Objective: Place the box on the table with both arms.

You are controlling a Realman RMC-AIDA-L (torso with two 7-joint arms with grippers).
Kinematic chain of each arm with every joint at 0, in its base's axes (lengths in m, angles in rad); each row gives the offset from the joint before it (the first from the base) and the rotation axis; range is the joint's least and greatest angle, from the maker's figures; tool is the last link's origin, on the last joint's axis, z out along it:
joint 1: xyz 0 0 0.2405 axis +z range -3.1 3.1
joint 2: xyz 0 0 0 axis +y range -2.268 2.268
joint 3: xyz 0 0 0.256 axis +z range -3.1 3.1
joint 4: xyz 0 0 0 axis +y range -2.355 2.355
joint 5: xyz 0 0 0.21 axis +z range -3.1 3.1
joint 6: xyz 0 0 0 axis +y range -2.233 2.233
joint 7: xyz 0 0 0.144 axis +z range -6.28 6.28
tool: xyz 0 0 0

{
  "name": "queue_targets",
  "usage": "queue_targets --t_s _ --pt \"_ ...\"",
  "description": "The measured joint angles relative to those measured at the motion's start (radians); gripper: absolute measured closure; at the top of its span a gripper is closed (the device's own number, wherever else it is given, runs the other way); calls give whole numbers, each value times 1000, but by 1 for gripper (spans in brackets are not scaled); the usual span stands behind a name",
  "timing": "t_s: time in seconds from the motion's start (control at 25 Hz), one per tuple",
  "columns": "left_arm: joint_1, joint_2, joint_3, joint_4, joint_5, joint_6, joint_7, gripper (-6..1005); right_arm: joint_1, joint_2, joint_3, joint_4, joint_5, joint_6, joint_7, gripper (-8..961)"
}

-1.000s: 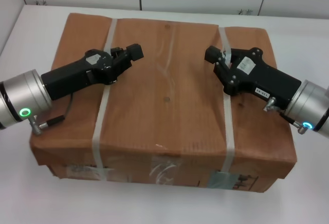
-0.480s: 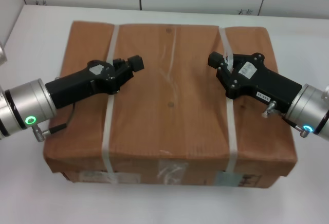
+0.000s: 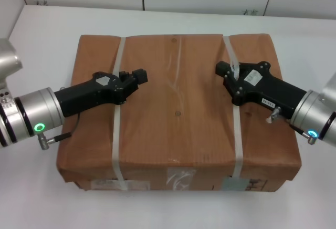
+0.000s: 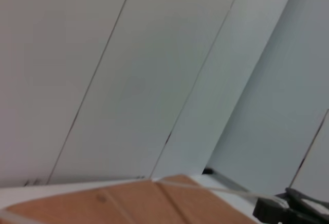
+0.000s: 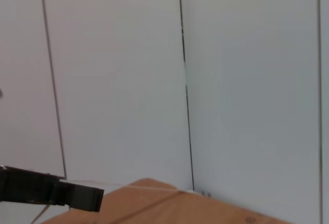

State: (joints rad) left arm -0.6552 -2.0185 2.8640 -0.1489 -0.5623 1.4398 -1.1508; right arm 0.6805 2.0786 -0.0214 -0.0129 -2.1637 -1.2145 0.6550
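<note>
White panelled walls back the scene, and before them spreads the table [image 3: 47, 29], its pale top showing on every side of the load. You see the box [image 3: 178, 108] filling the middle of the head view, brown cardboard crossed by two white straps with clear tape down its centre and labels on the near side. Whether its base already rests on the table or hangs just above it cannot be told from here.

Your left gripper [image 3: 135, 77] lies on top of the box at the left strap [image 3: 116, 118], body angled inward toward the middle. Your right gripper [image 3: 227, 70] mirrors it at the right strap [image 3: 235, 129], which rises slightly at the claw as if hooked or pinched there. Each claw is closed on its strap. The wrist views add little: wall panels, a slice of cardboard and the far gripper.

By the look of it, you are at the lowering or setting-down step. The next move calls for both arms to descend level and together until the box sits flat, then for each claw to free its strap and lift clear without dragging the box sideways.
</note>
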Motion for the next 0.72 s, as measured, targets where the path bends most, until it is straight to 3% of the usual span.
queue_targets --t_s 0.32,0.72 --pt "-13 -3 0 3 28 -118 -4 936 22 0 -15 29 -2 102 31 927" --pt "-38 -13 0 21 74 -265 -2 935 86 0 -38 52 -20 333 132 927"
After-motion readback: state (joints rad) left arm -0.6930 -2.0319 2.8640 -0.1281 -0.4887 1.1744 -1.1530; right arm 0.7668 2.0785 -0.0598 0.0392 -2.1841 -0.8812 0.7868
